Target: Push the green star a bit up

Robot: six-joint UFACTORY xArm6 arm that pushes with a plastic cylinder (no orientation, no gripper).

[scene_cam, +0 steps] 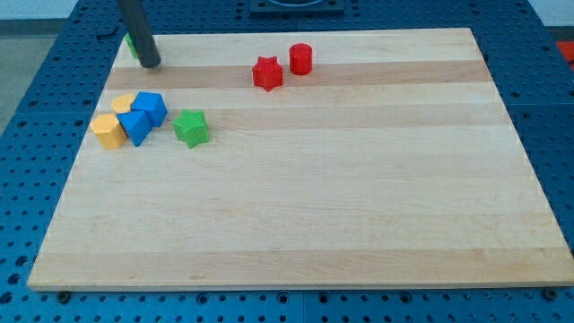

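The green star [191, 127] lies on the wooden board [359, 206] at the view's left, right of a cluster of blue and yellow blocks. My tip [151, 65] rests near the board's top left corner, well above and left of the green star, apart from it. A second green block [132, 43] peeks out from behind the rod, mostly hidden.
A blue cube [151, 108] and a blue block [134, 125] sit with a yellow block [108, 131] and a second yellow block [124, 101] left of the star. A red star [266, 74] and a red cylinder [300, 59] sit at the top centre.
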